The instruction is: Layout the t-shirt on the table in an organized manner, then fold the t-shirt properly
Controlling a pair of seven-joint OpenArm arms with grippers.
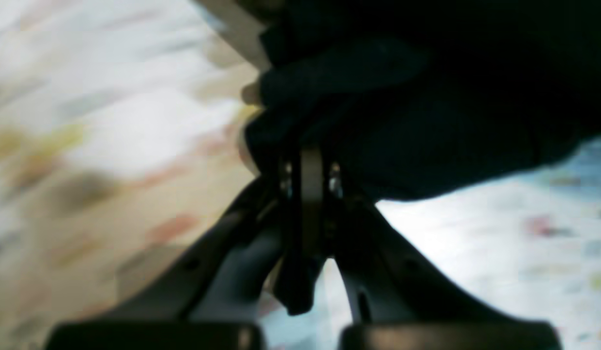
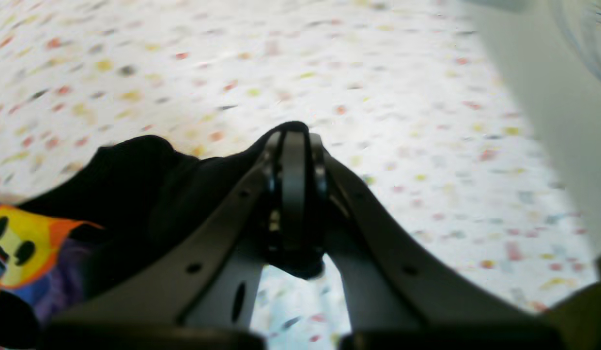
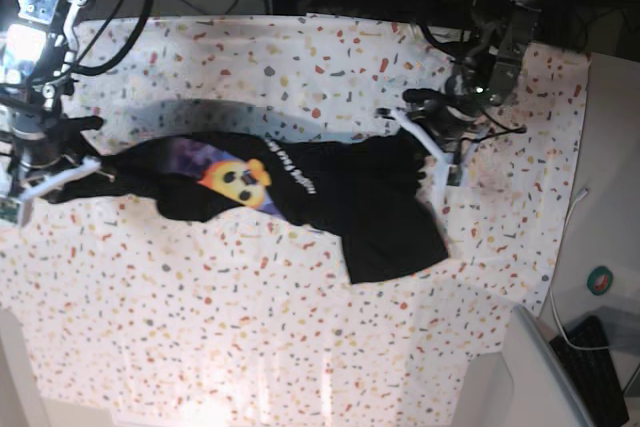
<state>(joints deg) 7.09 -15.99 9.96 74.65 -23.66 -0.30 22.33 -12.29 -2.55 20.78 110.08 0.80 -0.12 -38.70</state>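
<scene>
The t-shirt [image 3: 300, 197] is lying stretched across the middle of the bench [image 3: 300, 347], its long axis running from one arm to the other, left to right in the base view. It is soft black cloth, rumpled rather than flat, with a purple print and a yellow-orange cartoon face showing toward the right arm's end. A squarish black flap is angling out toward the near edge of the bench, below the left arm's end.

The right fingers [image 2: 293, 146] are pinching closed on a fold of the black cloth at one end of the shirt; in the right wrist view the fabric is bunching up between them, and the printed face is peeking in at the lower left corner. The left fingers [image 1: 308, 160] are closed on the other end of the t-shirt, with dark cloth massed directly over their tips in the blurred left wrist view.

The bench is a broad flat white surface, speckled with small red, orange, yellow and grey flecks, and is reaching well beyond the shirt on every side.
</scene>
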